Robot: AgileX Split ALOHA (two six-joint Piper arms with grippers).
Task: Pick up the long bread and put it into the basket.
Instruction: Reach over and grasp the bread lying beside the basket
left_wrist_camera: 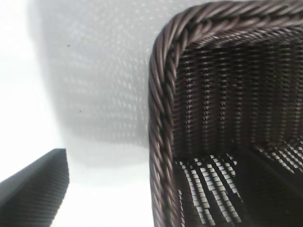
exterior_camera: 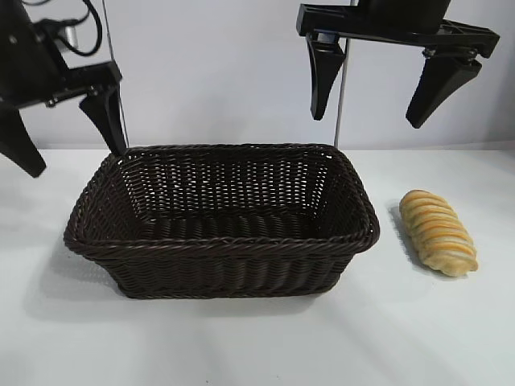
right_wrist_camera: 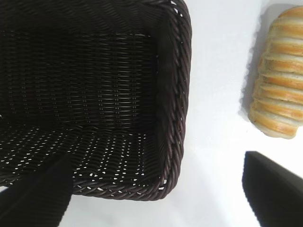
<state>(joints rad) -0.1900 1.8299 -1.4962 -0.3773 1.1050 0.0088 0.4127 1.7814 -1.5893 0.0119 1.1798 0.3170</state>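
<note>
Both arms are black throughout. The right gripper [exterior_camera: 369, 100] carries a flat horizontal crossbar, from which two thick fingers [exterior_camera: 322, 74] taper to blunt tips. The left gripper [exterior_camera: 68, 141] shows the same matt black tapered fingers, with a small pale screw head on its bracket and black cables looping above the housing. In the left wrist view, both fingers look smooth and blurred.

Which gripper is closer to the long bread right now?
Right. The right gripper hangs open above the basket's right end, up and left of the long bread on the table. The left gripper is open beyond the basket's far left corner.
</note>
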